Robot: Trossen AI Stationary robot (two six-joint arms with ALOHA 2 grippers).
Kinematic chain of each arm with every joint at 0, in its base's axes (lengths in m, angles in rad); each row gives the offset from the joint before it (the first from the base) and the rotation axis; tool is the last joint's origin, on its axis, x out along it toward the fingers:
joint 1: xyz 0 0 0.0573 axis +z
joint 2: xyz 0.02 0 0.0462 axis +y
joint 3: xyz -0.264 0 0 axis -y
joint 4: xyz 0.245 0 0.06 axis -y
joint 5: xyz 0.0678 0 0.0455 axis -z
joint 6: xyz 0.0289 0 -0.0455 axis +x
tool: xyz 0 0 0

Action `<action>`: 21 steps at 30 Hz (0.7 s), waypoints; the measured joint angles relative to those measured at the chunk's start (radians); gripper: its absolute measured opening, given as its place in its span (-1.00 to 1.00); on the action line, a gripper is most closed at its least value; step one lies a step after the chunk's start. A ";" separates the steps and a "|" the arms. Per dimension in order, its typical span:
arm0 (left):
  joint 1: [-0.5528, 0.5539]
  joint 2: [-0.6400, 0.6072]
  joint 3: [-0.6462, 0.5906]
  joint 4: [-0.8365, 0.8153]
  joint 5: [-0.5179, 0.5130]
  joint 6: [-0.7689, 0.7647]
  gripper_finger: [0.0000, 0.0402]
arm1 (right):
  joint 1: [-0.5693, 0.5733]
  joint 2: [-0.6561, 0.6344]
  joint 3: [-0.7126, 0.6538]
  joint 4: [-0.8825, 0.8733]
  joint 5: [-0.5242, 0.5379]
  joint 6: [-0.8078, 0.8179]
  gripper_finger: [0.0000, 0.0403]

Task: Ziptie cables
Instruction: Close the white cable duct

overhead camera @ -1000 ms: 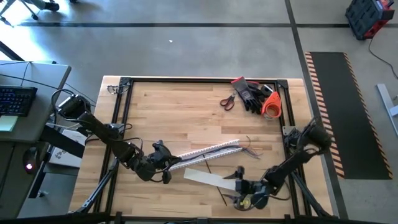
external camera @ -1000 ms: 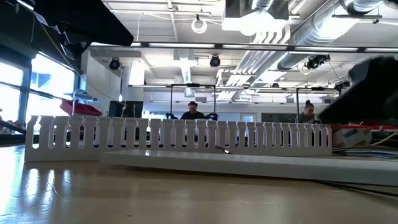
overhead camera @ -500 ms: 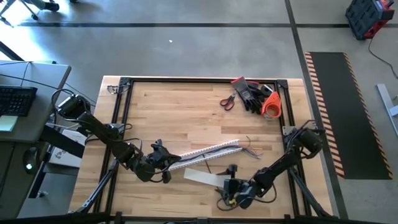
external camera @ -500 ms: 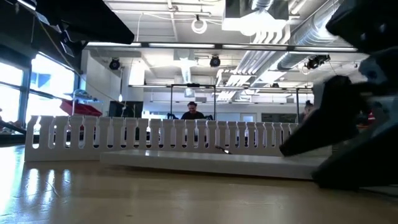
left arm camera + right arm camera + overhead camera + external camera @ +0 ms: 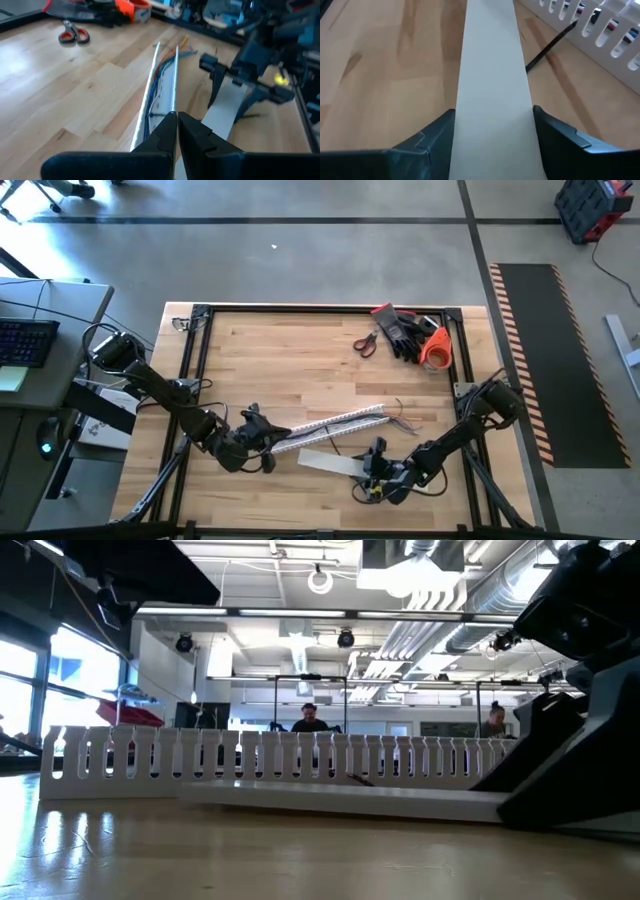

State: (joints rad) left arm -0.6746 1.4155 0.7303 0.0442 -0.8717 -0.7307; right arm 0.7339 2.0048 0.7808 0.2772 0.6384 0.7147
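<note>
The cables [image 5: 159, 82], a thin coloured bundle, lie inside the long white comb-toothed duct [image 5: 335, 423]; their ends [image 5: 402, 418] splay out past its right end onto the table. My left gripper [image 5: 264, 438] is shut in the air above the duct's left end. In front of the duct a flat white strip [image 5: 328, 463] lies on the table. My right gripper [image 5: 374, 463] is down at the strip's right end, one finger on each side of it. In the low view the right gripper [image 5: 560, 775] shows as a dark mass at the strip's end. My left gripper holds nothing between its two fingers, well above the duct's left end. The fingers come slanting down from the table's left and point along the duct. The duct rests on the table. My right gripper has the white strip between its two fingers [image 5: 436, 134], which lie against its two long edges [image 5: 530, 112] near its right end. They come slanting down from the table's near right, along the strip. The strip's far part lies flat on the table.
Red-handled scissors [image 5: 366, 343], black gloves [image 5: 405, 330] and an orange tape roll [image 5: 437, 350] lie at the far right corner. A thin black stick [image 5: 551, 46] lies between strip and duct. A black frame [image 5: 200, 330] borders the table; bare wood spans its far left half.
My right gripper has come down and gone slightly toward the table's far side, at the white strip's right end. In the low view it now fills the right side. My left gripper and the duct have kept still.
</note>
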 joint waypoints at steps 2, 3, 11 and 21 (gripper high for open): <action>0.000 0.000 0.000 0.025 -0.016 0.007 -1.00 | 0.007 0.000 -0.003 0.010 0.006 -0.023 0.05; 0.000 0.000 0.000 0.040 -0.017 0.018 -1.00 | 0.005 -0.007 -0.006 0.016 -0.001 -0.048 0.05; -0.001 -0.075 0.023 0.001 -0.050 0.121 -1.00 | -0.115 -0.278 -0.027 -0.092 -0.271 -0.422 0.05; -0.013 -0.357 0.026 -0.352 -0.045 0.058 -1.00 | -0.435 -0.362 0.235 -0.275 -0.522 -0.743 0.05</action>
State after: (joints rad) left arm -0.6876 1.0586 0.7563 -0.3077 -0.9163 -0.6726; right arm 0.2985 1.6427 1.0160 0.0026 0.1164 -0.0279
